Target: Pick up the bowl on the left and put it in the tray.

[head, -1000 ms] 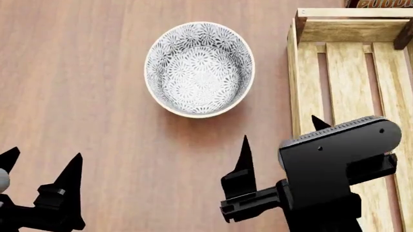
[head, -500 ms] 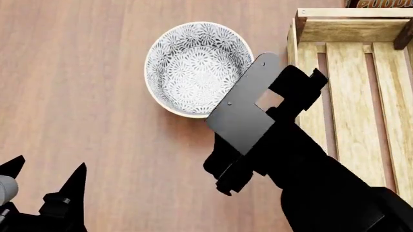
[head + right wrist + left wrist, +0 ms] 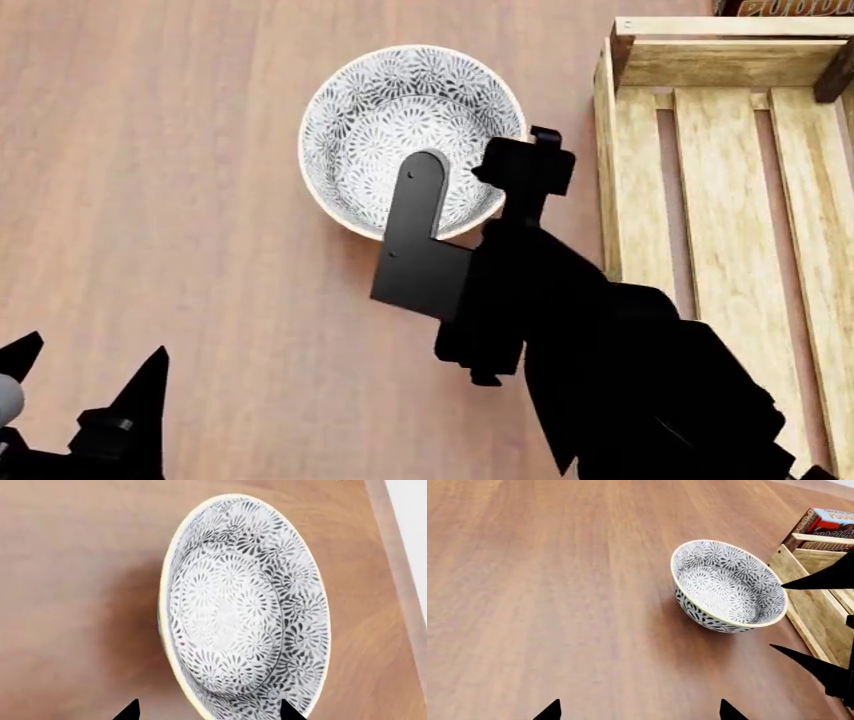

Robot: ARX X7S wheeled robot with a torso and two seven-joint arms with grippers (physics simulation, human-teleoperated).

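Note:
The bowl (image 3: 398, 120), white with a grey-blue floral pattern and a cream rim, stands upright on the wooden table, left of the tray (image 3: 606, 150). My right arm (image 3: 574, 330) reaches over the bowl's near-right edge and hides that part of it. In the right wrist view the right gripper (image 3: 208, 711) is open, with the bowl's (image 3: 240, 605) rim between its fingertips. The left wrist view shows the bowl (image 3: 727, 585) beside the tray (image 3: 804, 607). My left gripper (image 3: 91, 350) is open over bare table at the near left, holding nothing.
The tray is a light-wood slatted crate with darker corner posts and nothing showing in it. A chocolate pudding box (image 3: 827, 524) stands just beyond its far end. Bare wooden table (image 3: 160, 180) stretches to the left of the bowl.
My right arm has swung from the near right, by the tray's edge, forward and left over the bowl's near-right rim, turning its wrist. The bowl has stayed put, and the left gripper has shifted a little toward the near edge.

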